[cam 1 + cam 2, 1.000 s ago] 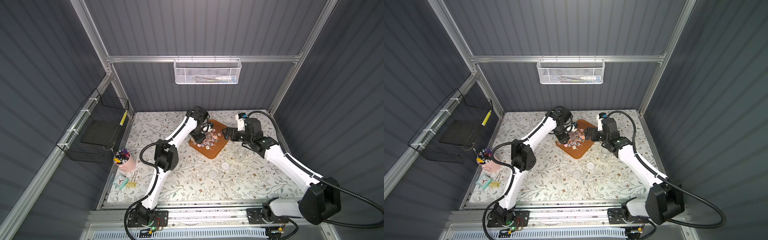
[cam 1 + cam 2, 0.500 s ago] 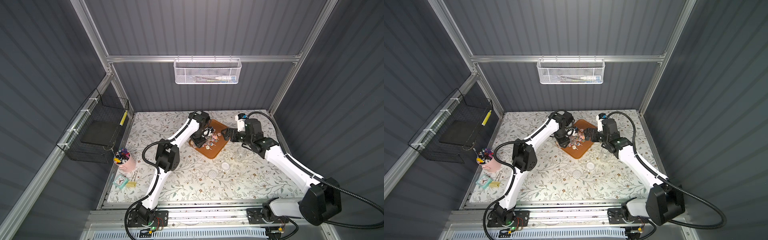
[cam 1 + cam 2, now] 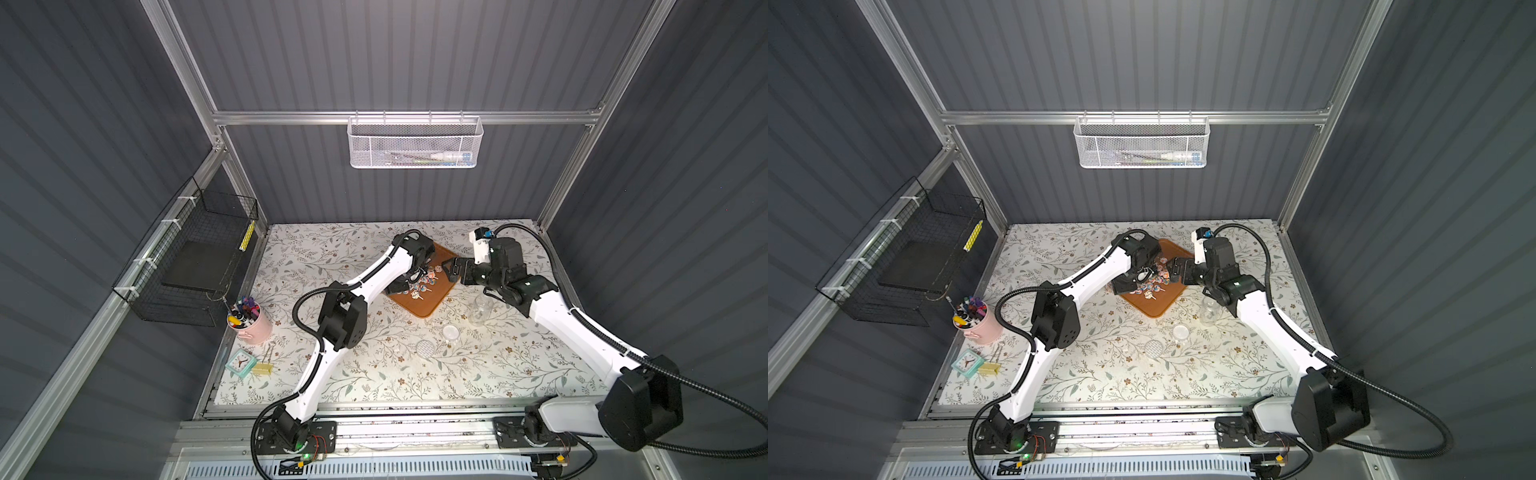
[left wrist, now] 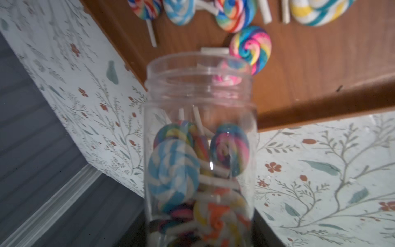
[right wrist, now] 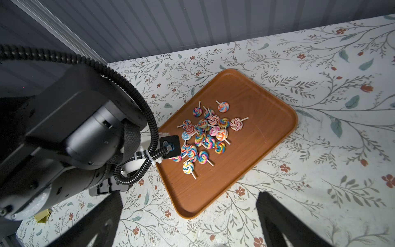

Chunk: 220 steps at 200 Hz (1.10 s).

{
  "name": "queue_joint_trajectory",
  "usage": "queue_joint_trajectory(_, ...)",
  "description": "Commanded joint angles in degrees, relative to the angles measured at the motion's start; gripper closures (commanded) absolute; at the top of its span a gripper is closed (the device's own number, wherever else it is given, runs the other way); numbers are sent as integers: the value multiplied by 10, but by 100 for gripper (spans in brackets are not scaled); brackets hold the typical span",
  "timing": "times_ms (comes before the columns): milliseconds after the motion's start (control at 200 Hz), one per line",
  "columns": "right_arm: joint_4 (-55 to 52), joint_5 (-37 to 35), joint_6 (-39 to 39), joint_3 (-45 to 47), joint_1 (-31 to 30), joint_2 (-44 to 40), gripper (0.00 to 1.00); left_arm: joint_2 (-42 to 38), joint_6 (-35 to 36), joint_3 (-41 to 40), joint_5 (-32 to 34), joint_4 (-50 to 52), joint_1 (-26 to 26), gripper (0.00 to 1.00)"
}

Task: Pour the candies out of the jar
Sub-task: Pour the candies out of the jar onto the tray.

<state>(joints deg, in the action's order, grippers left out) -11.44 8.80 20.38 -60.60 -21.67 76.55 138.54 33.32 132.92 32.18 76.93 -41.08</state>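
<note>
My left gripper (image 4: 199, 233) is shut on a clear plastic jar (image 4: 198, 102) with no lid. The jar's mouth points at the left corner of a brown tray (image 3: 428, 303) (image 3: 1154, 305). Several swirled lollipop candies (image 4: 173, 171) lie inside the jar, bunched toward its base. Many more candies (image 5: 205, 136) are heaped on the tray (image 5: 256, 132), near the jar's mouth. My right gripper (image 5: 189, 195) stands open and empty just off the tray's right side, as both top views show (image 3: 451, 270) (image 3: 1173, 270). The left gripper (image 3: 409, 282) (image 3: 1127, 284) is over the tray's left edge.
A second clear jar (image 3: 480, 309) stands empty right of the tray, with two round lids (image 3: 450, 331) (image 3: 424, 347) in front of it. A pink cup of markers (image 3: 248, 322), a small clock (image 3: 241, 361) and a binder clip (image 3: 262, 368) sit front left. Wire baskets hang on the left wall (image 3: 195, 266) and the back wall (image 3: 415, 143).
My left wrist has come down a little and shifted slightly right over the tray's left edge, carrying the jar. The right arm has stayed where it was.
</note>
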Motion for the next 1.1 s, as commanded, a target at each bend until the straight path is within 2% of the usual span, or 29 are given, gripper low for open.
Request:
queue_joint_trajectory(0,0,5,-1,-9,2,0,1,-1,72,28,31,-39,-2,100)
queue_joint_trajectory(260,1,4,-1,-10,2,2,1,11,161,50,13,-92,-3,100)
queue_joint_trajectory(410,-2,-2,-5,-8,2,-6,1,40,191,97,9,-111,-2,100)
queue_joint_trajectory(545,-1,-8,-7,0,2,-14,1,51,232,82,35,-155,-3,100)
queue_joint_trajectory(620,-1,-9,-7,1,2,-15,1,53,226,87,35,-157,-3,100)
queue_joint_trajectory(720,-3,-12,-9,3,2,-18,1,28,212,63,45,-161,-12,100)
queue_joint_trajectory(865,-3,-13,-11,1,2,-18,1,-24,226,-29,37,-265,-12,100)
queue_joint_trajectory(996,-5,-14,-11,1,2,-19,1,-15,236,-21,48,-277,-12,100)
queue_joint_trajectory(1096,-5,-17,-11,6,2,-24,1,-10,277,-38,98,-312,-13,100)
